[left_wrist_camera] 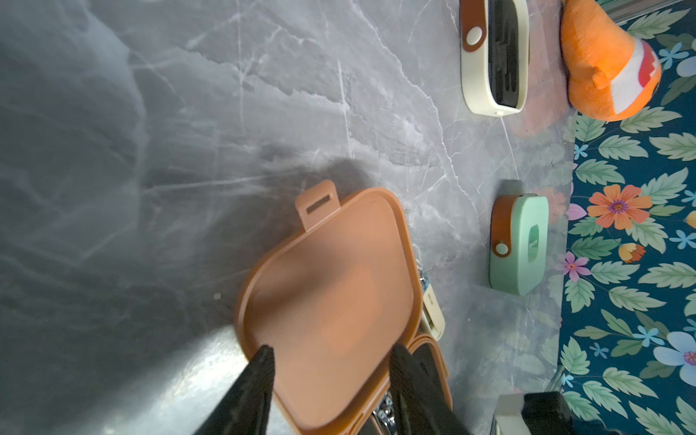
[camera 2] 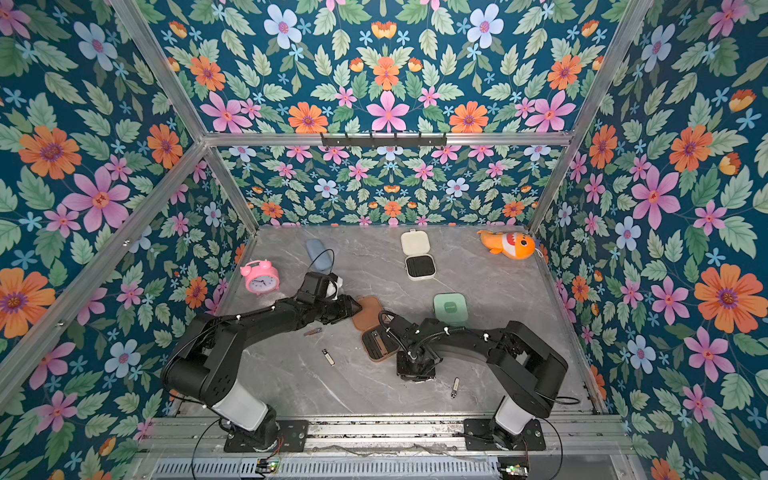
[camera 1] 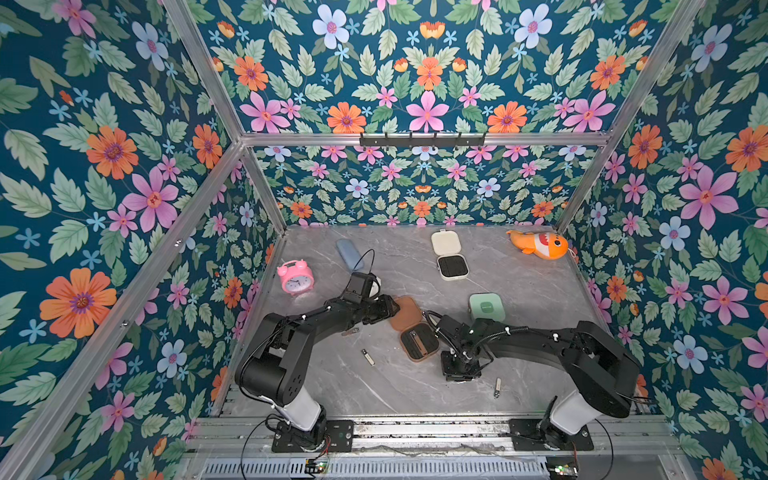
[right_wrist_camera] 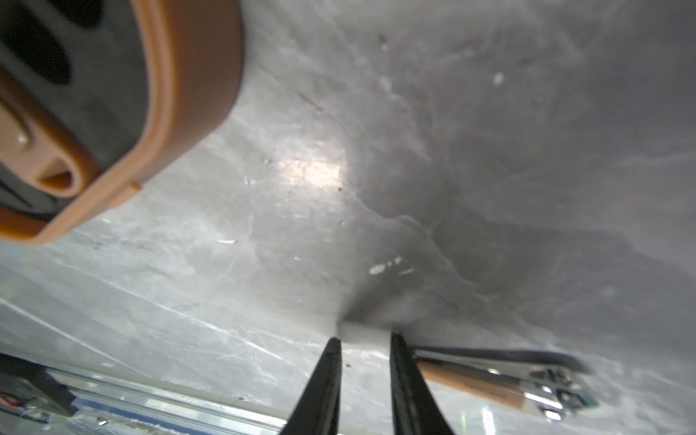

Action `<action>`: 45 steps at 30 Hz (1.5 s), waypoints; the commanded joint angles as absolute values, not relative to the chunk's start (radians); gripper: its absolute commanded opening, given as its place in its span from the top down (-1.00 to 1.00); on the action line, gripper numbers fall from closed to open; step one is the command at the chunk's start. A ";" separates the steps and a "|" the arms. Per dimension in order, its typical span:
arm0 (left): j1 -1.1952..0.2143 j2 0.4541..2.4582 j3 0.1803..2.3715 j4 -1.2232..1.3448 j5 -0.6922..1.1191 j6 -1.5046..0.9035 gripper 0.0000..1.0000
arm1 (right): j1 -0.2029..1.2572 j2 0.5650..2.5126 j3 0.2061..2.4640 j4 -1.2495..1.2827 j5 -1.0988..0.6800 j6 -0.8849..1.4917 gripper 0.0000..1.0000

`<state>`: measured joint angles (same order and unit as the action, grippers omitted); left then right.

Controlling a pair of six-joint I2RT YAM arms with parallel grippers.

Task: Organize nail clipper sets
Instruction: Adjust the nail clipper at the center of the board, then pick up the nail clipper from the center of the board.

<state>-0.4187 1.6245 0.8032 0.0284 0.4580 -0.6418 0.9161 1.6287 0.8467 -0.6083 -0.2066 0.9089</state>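
Left gripper is part open at the open lid of the brown case, mid-bench. The right gripper is empty beside one end of a tan-and-silver clipper, low beside the case's tray. An end-on pinch would be the worry: the clipper could swivel or slip and miss its slot, and the lid could drop onto it.

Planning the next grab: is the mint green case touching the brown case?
Apart. The left wrist view shows grey table between the mint green case and the brown case.
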 commanded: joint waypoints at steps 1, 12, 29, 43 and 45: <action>-0.419 1.633 0.819 0.026 0.468 -0.624 -0.05 | 0.922 1.615 0.784 -0.674 -0.170 0.967 0.49; -0.420 1.657 0.841 0.023 0.470 -0.627 -0.05 | 0.921 1.560 0.846 -0.697 -0.129 0.932 0.37; -0.421 1.653 0.851 0.027 0.476 -0.626 -0.05 | 0.907 1.362 0.818 -0.849 -0.035 1.080 -0.23; -0.420 1.660 0.853 0.024 0.486 -0.611 -0.05 | 0.806 1.371 0.702 -0.703 -0.114 1.082 -0.35; -0.419 1.660 0.852 0.025 0.485 -0.611 -0.05 | 0.798 1.394 0.716 -0.707 -0.112 1.070 -0.32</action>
<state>-0.4198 1.6596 0.8520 0.0219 0.4763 -0.6235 0.8059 1.3746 0.7017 -0.7116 -0.1055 1.0798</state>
